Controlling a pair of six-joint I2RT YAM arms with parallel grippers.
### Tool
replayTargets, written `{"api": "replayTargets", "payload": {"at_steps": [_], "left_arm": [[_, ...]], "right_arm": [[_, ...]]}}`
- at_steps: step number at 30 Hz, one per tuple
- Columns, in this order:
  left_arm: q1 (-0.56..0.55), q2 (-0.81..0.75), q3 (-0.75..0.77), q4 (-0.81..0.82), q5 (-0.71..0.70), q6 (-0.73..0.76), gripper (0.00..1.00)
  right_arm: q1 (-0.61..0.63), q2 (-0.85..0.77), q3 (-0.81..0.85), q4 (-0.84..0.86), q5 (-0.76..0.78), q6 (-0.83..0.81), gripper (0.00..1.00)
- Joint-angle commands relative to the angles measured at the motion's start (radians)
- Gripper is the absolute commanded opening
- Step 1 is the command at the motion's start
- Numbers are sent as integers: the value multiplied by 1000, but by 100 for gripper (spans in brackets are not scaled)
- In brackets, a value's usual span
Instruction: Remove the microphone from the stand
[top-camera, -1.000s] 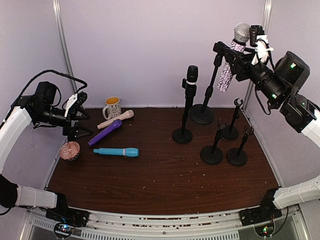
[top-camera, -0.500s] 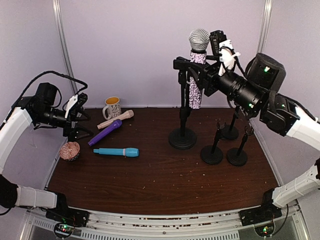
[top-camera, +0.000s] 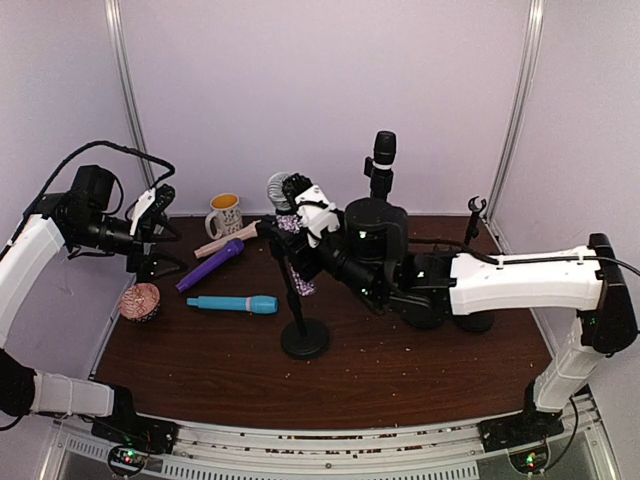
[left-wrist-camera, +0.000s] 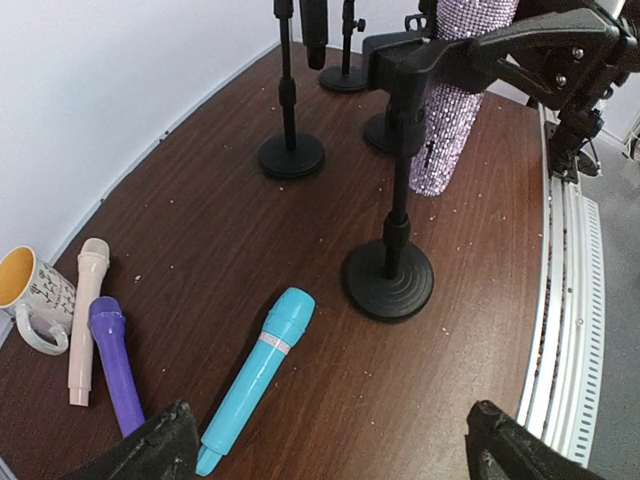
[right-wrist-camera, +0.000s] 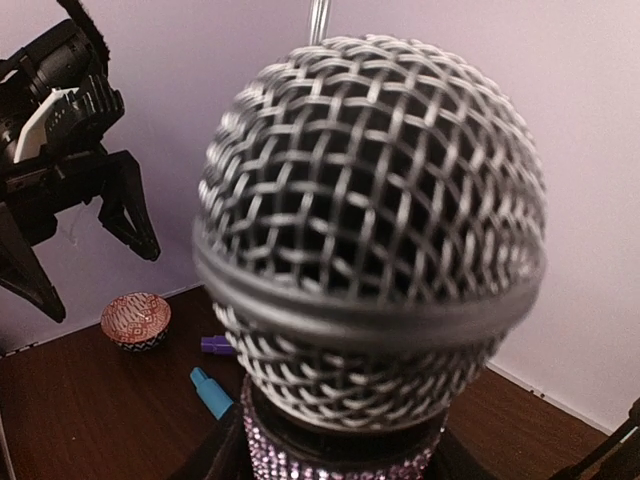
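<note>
Speckled dark-wood desk (top-camera: 420, 375), lilac walls (top-camera: 300, 90). L jaws apart; R jaws clamp mic (left-wrist-camera: 450, 110) in stand (top-camera: 305, 338) on desk.

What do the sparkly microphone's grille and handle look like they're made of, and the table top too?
Microphone grille: woven metal wire mesh with a solid band round it, dull silver sheen. Microphone handle: covered in tiny lilac rhinestone-like studs that glint; the core underneath is hidden. Table: dark brown wood or wood-look laminate, satin, can't tell which.
</note>
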Motion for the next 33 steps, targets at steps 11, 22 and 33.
{"api": "replayTargets", "payload": {"at_steps": [11,22,33], "left_arm": [[7,-30,-19,39,25,-12,96],[1,-19,-34,49,78,18,98],[-102,113,95,31,99,93,98]], "right_arm": [[78,138,97,479,245,-41,0],[93,113,26,451,193,61,56],[45,-41,-37,239,-64,128,79]]}}
